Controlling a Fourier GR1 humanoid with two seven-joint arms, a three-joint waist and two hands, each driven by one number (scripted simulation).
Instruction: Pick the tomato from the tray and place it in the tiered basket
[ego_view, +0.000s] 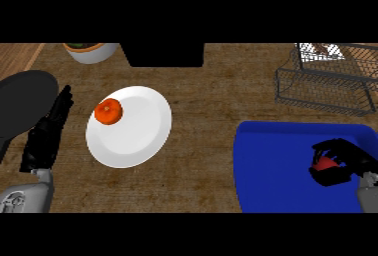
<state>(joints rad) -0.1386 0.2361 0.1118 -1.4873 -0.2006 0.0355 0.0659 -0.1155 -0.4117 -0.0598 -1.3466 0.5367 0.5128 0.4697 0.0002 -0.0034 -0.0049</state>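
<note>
Head view, wooden counter (214, 125).

Right hand (341, 162): over the right part of the blue tray (280, 170), near the counter's front right corner. Fingers and thumb curled round a red object, taken to be the tomato (325, 163); only a small red patch shows between the black fingers. Whether the tomato touches the tray or is lifted off it cannot be told from this angle.

Left hand (48, 132): at the counter's left edge, fingers straight and close together, pointing toward the back edge. Holds nothing. Grey forearm enters at the front left corner.

Blue tray: front right of the counter, running out of sight at the front edge. Apart from hand and tomato, its surface shows bare blue.

Wire basket (325, 82): back right corner, just behind the tray's back edge. Grey mesh; upper tier holds something brown and white, too small to identify.

White plate (136, 135): left of centre, between the left hand and the tray. An orange fruit (108, 111) lies on its left rim area, near the left hand's fingertips but not touching them.

Back edge: white pot (92, 51) with greenery at the left, black box (166, 54) at centre.

Dark round pan (22, 100) at the left edge, partly behind the left hand.
</note>
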